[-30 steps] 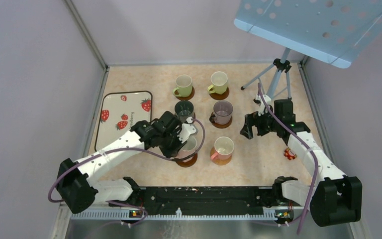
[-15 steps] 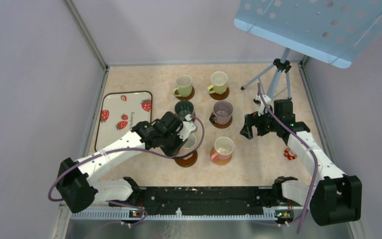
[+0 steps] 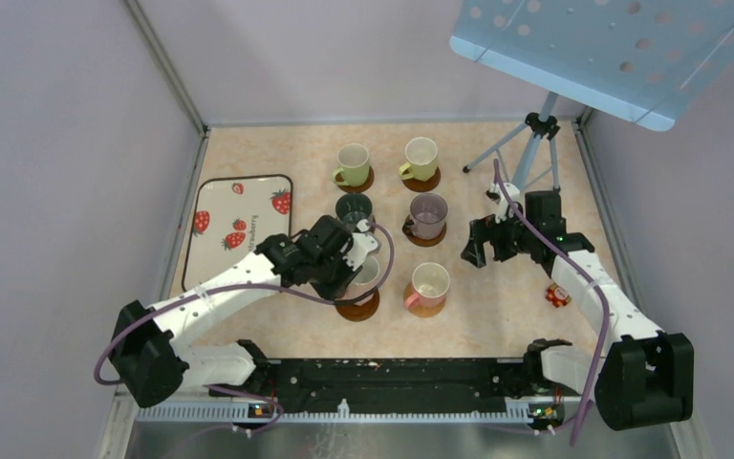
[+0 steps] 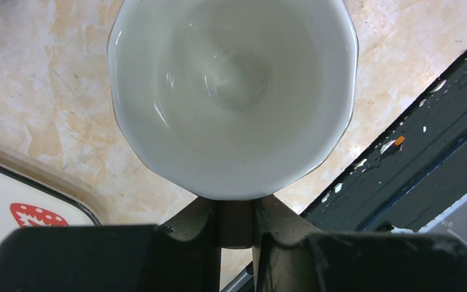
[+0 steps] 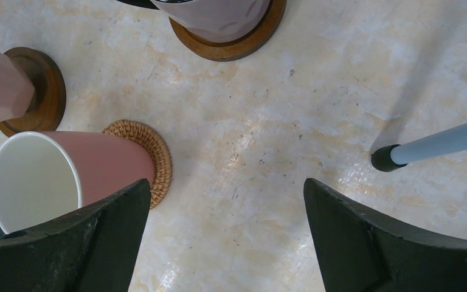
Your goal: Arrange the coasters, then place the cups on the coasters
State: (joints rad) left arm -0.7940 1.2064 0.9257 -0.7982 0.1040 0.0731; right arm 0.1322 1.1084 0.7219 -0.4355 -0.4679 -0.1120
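My left gripper [image 3: 357,272] is shut on the handle [image 4: 236,222] of a pink cup [image 3: 370,273], whose pale inside [image 4: 231,91] fills the left wrist view. A dark brown coaster [image 3: 357,308] lies just near of this cup. Two light green cups [image 3: 352,164] [image 3: 420,158] and a mauve cup [image 3: 428,214] stand on brown coasters. A dark green cup [image 3: 354,207] stands behind the left gripper. The other pink cup [image 3: 430,283] [image 5: 97,164] sits on the tan woven coaster [image 5: 152,152]. My right gripper [image 3: 483,244] [image 5: 228,237] hangs open to the right of the cups, over bare table.
The strawberry-print tray [image 3: 239,225] lies at the left. A tripod [image 3: 526,153] with a blue perforated board [image 3: 612,48] stands at the back right, one foot [image 5: 386,158] close to the right gripper. A small red object [image 3: 558,296] lies by the right arm. A black rail [image 3: 392,378] runs along the near edge.
The left gripper has barely moved. The right arm has not moved.
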